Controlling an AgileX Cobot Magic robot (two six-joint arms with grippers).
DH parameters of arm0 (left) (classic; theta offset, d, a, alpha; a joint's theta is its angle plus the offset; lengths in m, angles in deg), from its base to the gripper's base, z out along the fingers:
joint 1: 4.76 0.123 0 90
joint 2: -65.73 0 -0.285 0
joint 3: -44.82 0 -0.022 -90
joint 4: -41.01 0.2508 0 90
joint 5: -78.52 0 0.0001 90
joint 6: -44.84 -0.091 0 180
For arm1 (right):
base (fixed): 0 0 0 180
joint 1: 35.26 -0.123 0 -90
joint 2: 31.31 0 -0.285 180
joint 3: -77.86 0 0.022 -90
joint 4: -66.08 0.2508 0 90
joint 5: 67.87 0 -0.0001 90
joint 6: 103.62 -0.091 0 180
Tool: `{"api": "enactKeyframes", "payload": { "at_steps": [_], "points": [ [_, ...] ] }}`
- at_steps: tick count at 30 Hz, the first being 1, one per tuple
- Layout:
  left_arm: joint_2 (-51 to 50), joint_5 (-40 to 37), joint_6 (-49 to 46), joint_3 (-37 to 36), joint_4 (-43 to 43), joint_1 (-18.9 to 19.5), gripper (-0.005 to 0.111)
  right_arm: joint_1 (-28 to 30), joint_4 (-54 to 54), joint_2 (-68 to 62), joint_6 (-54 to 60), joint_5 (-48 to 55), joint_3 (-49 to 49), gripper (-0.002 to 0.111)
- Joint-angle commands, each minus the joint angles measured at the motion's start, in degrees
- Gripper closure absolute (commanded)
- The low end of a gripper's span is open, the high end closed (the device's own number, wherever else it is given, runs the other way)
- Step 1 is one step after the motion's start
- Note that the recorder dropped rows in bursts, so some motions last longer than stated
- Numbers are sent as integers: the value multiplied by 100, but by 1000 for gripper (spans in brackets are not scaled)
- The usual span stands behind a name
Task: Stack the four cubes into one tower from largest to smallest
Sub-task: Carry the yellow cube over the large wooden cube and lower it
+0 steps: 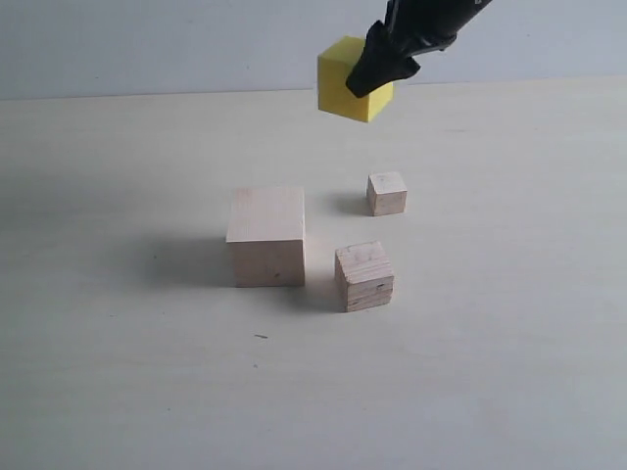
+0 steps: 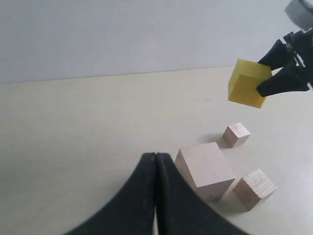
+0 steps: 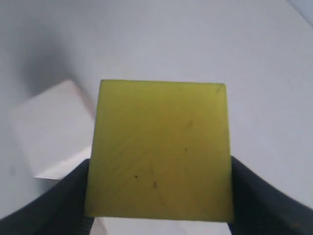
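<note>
Pale tabletop [image 1: 118, 382] fills the outside view, where my right gripper [image 1: 382, 70] pinches the yellow cube [image 1: 341, 86] in the air, higher than the big pale cube [image 1: 266, 235], cracked cube [image 1: 364, 276] and smallest cube [image 1: 387, 193], which all stand apart. My left wrist shows my left gripper [image 2: 155, 196] pressed together, short of the big pale cube. My right wrist shows the yellow cube clamped between my fingers [image 3: 54, 200].
</note>
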State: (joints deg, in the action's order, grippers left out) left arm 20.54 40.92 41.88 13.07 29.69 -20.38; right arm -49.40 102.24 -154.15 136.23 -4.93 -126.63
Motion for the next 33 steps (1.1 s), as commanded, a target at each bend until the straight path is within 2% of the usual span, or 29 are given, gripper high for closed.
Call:
{"api": "enactKeyframes", "payload": {
  "at_steps": [1, 6, 10, 18, 23, 33],
  "points": [
    [38, 21, 3, -8, 25, -31, 107, 122, 1506, 131, 2130, 702, -32, 108],
    [41, -19, 3, -8, 25, -31, 107, 79, 1086, 131, 2505, 702, 152, 108],
    [41, -65, 3, -8, 25, -31, 107, 79, 1274, 131, 2531, 702, 340, 108],
    [41, -65, 3, -8, 25, -31, 107, -453, 1311, 131, 3210, 702, 736, 108],
    [41, -65, 3, -8, 25, -31, 107, -791, 1274, 101, 3221, 702, 751, 108],
    [41, -63, 14, -8, 25, -31, 107, -819, 1128, 101, 2796, 702, 751, 108]
  ]
}}
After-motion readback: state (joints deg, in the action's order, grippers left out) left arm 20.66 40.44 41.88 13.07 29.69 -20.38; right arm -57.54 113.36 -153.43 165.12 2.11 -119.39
